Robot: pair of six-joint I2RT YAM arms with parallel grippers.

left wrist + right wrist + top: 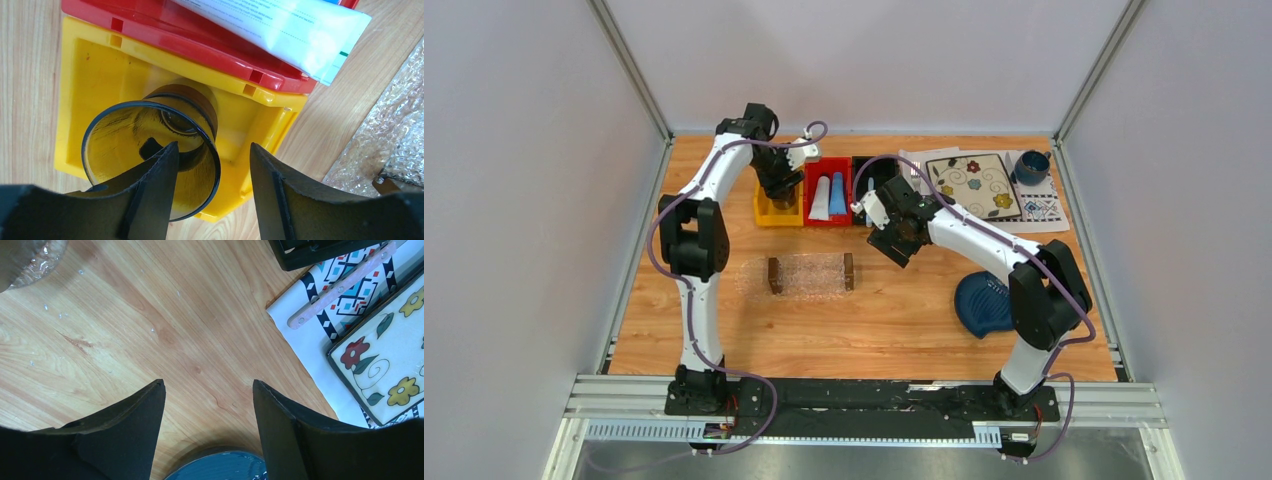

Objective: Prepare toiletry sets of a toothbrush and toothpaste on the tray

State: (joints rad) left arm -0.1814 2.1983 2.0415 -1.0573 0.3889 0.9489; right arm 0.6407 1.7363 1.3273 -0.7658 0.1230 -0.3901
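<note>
A white-grey toothpaste tube (821, 197) and a bright blue tube (837, 193) lie in a red bin (827, 170). The white tube also shows in the left wrist view (280, 30). A light blue toothbrush shows in the black bin. The clear textured tray (809, 275) with brown end blocks lies mid-table with nothing in it; its edge shows in the left wrist view (395, 130). My left gripper (781, 192) (212, 150) is open over a yellow bin (100, 70), its jaws straddling the rim of a dark glass cup (150, 130). My right gripper (892, 240) (207, 385) is open and empty above bare wood.
A black bin (869, 172) stands right of the red bin. A floral plate (974, 185) (385, 355) lies on a patterned cloth with a pink-handled fork (340, 290) and a blue mug (1029, 165). A dark blue leaf dish (984, 303) (225, 467) lies at right.
</note>
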